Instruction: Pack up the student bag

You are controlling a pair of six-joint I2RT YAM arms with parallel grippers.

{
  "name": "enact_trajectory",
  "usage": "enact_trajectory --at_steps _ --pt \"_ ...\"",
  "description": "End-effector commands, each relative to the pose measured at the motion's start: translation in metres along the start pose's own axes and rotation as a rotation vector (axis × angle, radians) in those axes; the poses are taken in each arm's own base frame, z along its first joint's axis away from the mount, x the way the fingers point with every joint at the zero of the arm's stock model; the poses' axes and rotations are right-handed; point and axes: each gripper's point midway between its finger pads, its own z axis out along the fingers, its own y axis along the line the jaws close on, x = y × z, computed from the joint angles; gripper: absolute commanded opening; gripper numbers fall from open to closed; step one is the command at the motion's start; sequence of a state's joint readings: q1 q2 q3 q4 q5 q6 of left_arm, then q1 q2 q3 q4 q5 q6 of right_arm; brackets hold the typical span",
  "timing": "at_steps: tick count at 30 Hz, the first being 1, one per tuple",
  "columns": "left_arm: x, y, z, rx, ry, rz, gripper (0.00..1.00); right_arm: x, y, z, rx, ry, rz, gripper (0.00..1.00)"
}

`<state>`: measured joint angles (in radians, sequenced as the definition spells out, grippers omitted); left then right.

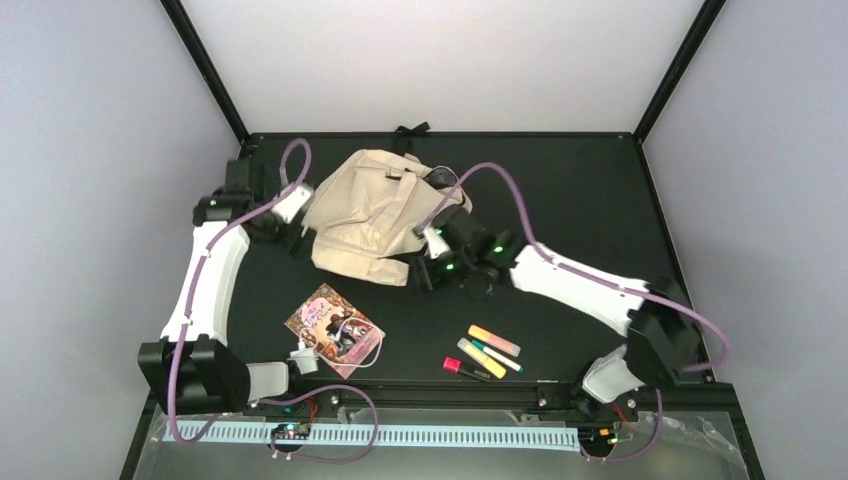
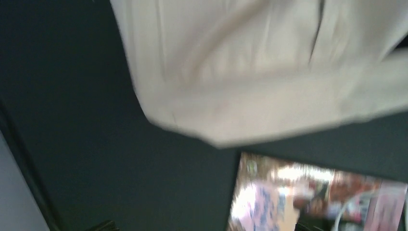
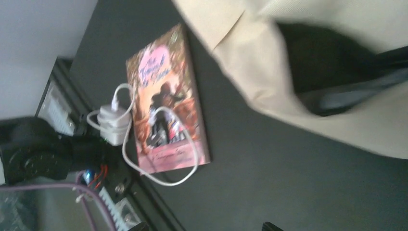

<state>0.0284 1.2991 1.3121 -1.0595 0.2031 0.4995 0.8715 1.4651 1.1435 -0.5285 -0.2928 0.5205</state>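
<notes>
The student bag (image 1: 372, 215) lies crumpled on its side at the far middle of the black table (image 1: 600, 200), with its black strap loop (image 1: 410, 130) poking toward the far edge. A dark opening (image 1: 445, 183) faces the right. The long axis is hard to judge in the folds, but it seems to run from far to near, with the near end leaning a little left. The left gripper (image 1: 297, 238) sits against the bag's left edge. Its own camera shows blurred cream cloth (image 2: 260, 67), dark table and part of the book, and just the tips of its fingers, wide apart, so they are open. The right gripper (image 1: 425, 272) is at the bag's near right corner. Its fingertips also just show in its camera's view, wide apart, so they are open. A book (image 3: 168, 96) with a pink pictured cover lies flat near the left arm's base, well apart from the bag. It carries curly script at the top and bottom that is too blurred to read. A white charger (image 3: 113, 126) rests at the book's edge, and its cable (image 3: 163, 178) loops over the cover. To the right, near the front edge, four markers lie close together: orange (image 1: 494, 340), yellow (image 1: 480, 357), green (image 1: 500, 358) and pink (image 1: 462, 367). Pale plain walls (image 1: 440, 60) close in the table, with black frame posts (image 1: 205, 70) at the far corners.
</notes>
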Motion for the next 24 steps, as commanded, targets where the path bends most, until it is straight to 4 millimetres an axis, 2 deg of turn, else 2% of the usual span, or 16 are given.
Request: enact_trajectory --at_steps 1,3,6,8,10,13,16,20,24 --pt "0.111 -0.015 0.042 0.094 0.295 -0.001 0.92 0.014 0.037 0.047 -0.167 0.122 0.071 0.61" --pt "0.133 -0.008 0.058 0.085 0.328 -0.036 0.85 0.012 0.037 0.061 -0.170 0.130 0.108 0.59" --pt "0.146 0.002 0.072 0.113 0.316 -0.104 0.70 0.014 0.032 0.089 -0.177 0.148 0.178 0.55" --pt "0.158 -0.001 0.081 0.139 0.334 -0.075 0.58 0.013 0.028 0.108 -0.165 0.166 0.204 0.53" --pt "0.171 -0.012 0.087 0.172 0.337 -0.009 0.53 0.003 0.031 0.125 -0.165 0.167 0.202 0.52" --pt "0.193 -0.014 0.097 0.129 0.338 0.133 0.48 -0.009 0.027 0.146 -0.131 0.156 0.212 0.48" --pt "0.216 -0.017 0.108 0.114 0.369 0.237 0.47 -0.012 0.034 0.166 -0.137 0.168 0.208 0.47" --pt "0.218 -0.012 0.116 0.114 0.370 0.223 0.45 -0.009 0.047 0.196 -0.132 0.226 0.194 0.50" --pt "0.216 -0.023 0.123 0.158 0.320 0.232 0.45 -0.008 0.049 0.220 -0.122 0.243 0.208 0.54"
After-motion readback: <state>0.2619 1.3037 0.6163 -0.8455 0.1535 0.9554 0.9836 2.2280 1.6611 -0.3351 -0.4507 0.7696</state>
